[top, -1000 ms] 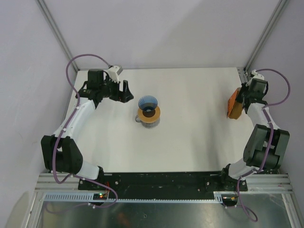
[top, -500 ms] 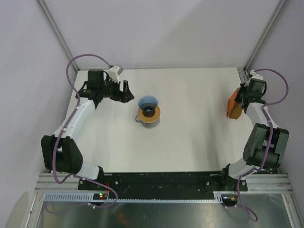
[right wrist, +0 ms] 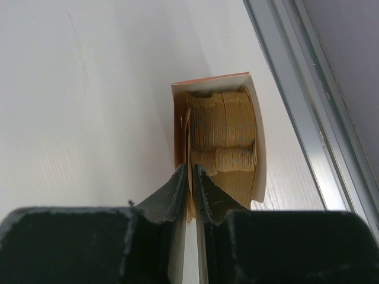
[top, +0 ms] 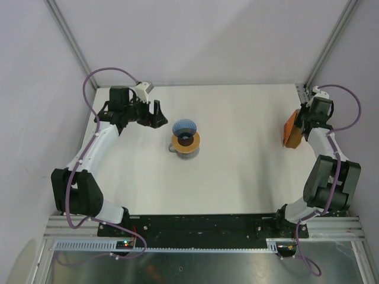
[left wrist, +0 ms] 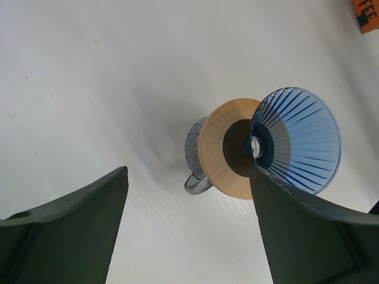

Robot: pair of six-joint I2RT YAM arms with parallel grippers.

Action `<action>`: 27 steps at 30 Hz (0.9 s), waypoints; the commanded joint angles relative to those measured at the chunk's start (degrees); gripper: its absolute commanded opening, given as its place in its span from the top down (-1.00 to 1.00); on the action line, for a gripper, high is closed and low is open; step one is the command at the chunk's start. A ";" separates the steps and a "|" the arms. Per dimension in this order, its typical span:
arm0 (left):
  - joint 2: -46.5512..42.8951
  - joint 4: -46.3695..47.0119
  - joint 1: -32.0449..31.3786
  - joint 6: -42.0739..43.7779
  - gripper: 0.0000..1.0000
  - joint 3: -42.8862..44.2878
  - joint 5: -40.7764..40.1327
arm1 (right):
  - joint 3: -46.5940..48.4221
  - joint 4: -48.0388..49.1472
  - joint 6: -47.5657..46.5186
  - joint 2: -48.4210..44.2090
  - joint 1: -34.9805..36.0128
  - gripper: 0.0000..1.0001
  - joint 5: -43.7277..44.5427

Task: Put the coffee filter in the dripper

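The right gripper (right wrist: 190,171) is far to the right of the dripper (top: 185,128), at the table's right edge, with its nose in an open orange carton (right wrist: 211,81) of stacked paper filters (right wrist: 228,141). Its fingertips are pressed almost together on the edge of one coffee filter (right wrist: 189,148), the outermost sheet on the side of the stack facing the dripper. That sheet appears to be nipped between the pads and not yet drawn out of the carton.

The left gripper (top: 157,114) hangs just left of the dripper with its fingers spread wide and nothing between them. The dripper's narrow end appears to sit in the dark hole of a round wooden disc (left wrist: 224,148), which rests on a glass jug (left wrist: 194,147).

The filter should handle as very light, limp paper that creases or tears easily and tends to cling to its neighbours, so two sheets could come away together. A shallow pinch near the rim edge suits it, followed by a slow pull straight out of the carton. The dripper looks light and top-heavy on its perch, so a nudge could tip it.
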 commanded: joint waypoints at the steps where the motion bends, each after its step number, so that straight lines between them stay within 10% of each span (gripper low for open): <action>1: -0.13 0.61 0.32 -0.80 -0.75 1.36 1.77 | 3.17 0.62 -0.06 0.55 -0.55 0.72 0.45; 27: 0.41 0.37 0.45 -0.81 -0.75 1.49 2.13 | 4.26 -2.03 -1.05 2.87 0.67 0.66 1.19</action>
